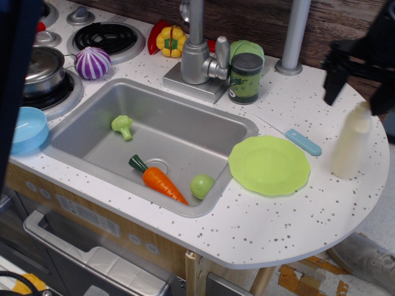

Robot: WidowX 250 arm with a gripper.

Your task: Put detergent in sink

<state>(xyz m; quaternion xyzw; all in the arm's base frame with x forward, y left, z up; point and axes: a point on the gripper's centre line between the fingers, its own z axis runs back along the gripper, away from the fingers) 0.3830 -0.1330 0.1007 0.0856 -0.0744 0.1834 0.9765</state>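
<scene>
The detergent, a plain cream-white bottle, stands upright on the white speckled counter at the far right. My black gripper is open just above it, one finger left of the cap and the other right of it. The bottle's top looks blurred between the fingers; I cannot tell if they touch it. The sink, a grey metal basin, lies left of centre. It holds a broccoli piece, a carrot and a green ball.
A light-green plate and a blue-handled knife lie between sink and bottle. A dark green can stands by the faucet. A light-blue bowl, pot and purple onion are at left.
</scene>
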